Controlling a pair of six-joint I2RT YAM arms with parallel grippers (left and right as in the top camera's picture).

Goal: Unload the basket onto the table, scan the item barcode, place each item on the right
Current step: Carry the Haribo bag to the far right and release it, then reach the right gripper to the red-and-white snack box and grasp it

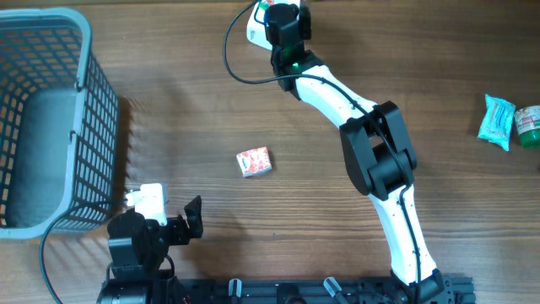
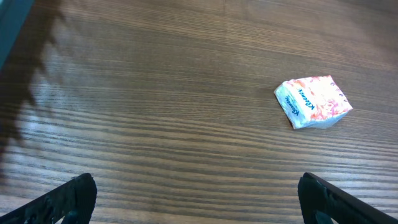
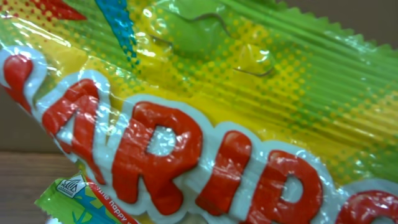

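A wooden table (image 1: 169,110) was seen from overhead, with a grey plastic lattice basket (image 1: 89,59) set at its left edge. A small red-and-white soft packet with blue lettering (image 1: 254,161) lay flat near the middle of the table, well apart from the basket and from both arms. In the left wrist view the same packet (image 2: 313,102) was found up and to the right of the fingers, with bare wood between them.

The left end effector (image 1: 192,218) was held low near the front edge of the table, just beside the basket's near corner. Its jaws were spread wide, with the two dark fingertips (image 2: 74,193) at opposite bottom corners of the wrist view and nothing between them.

The right arm was stretched to the far edge of the table, where the right end effector (image 1: 272,13) was seen. Its wrist view was filled by a glossy yellow-green sweet bag with large red, white-edged letters (image 3: 199,124), held very close to the lens, so the fingers were hidden. The jaws were pressed together, but whether the bag was pinched between them could not be told.

At the right edge of the table a teal wrapped packet (image 1: 496,121) lay touching a green-and-red item (image 1: 529,127) that was cut off by the frame.
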